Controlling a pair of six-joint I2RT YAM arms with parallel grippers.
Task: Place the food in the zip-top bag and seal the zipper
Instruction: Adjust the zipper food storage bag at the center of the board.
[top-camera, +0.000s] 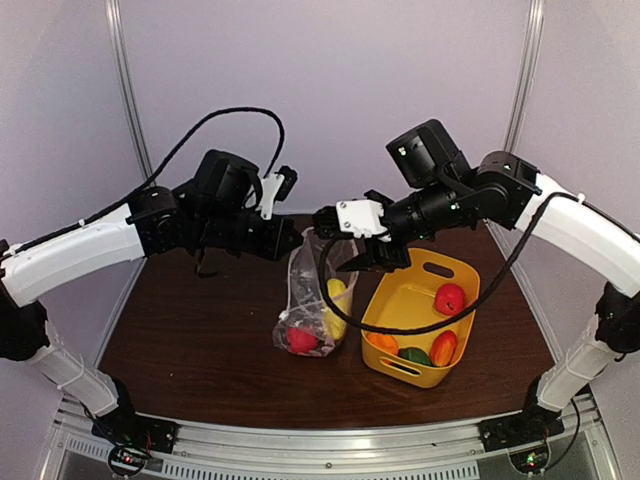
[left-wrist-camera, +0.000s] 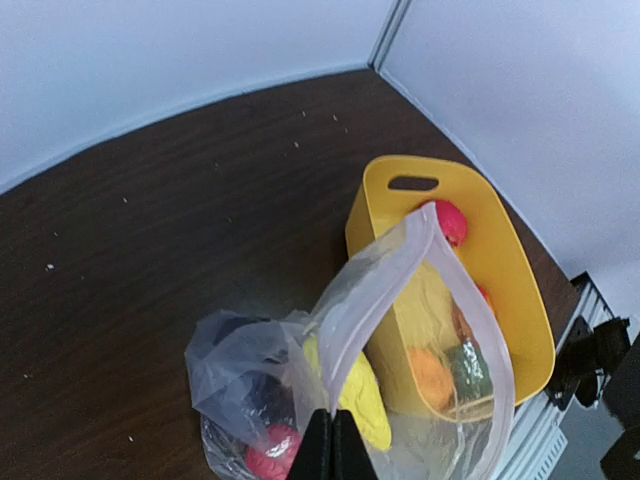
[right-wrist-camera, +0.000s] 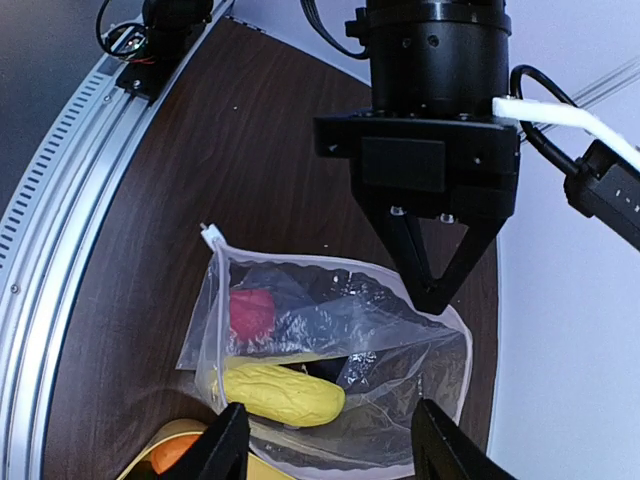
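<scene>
The clear zip-top bag (top-camera: 312, 295) stands on the brown table, its mouth held open. My left gripper (left-wrist-camera: 334, 445) is shut on the bag's rim (left-wrist-camera: 380, 270) and holds it up; it also shows in the top view (top-camera: 296, 240) and the right wrist view (right-wrist-camera: 430, 285). Inside the bag lie a yellow corn (right-wrist-camera: 285, 392), a red fruit (right-wrist-camera: 250, 312) and a dark purple piece (left-wrist-camera: 250, 392). My right gripper (right-wrist-camera: 335, 445) is open and empty just above the bag's mouth (top-camera: 345, 245). The zipper's white slider tab (right-wrist-camera: 210, 236) sits at one corner.
A yellow tub (top-camera: 455, 270) stands right of the bag and touches it. It holds a red fruit (top-camera: 450, 298), an orange piece (top-camera: 443, 347), a second orange piece (top-camera: 382, 343) and a green one (top-camera: 414, 356). Enclosure walls close the back and sides.
</scene>
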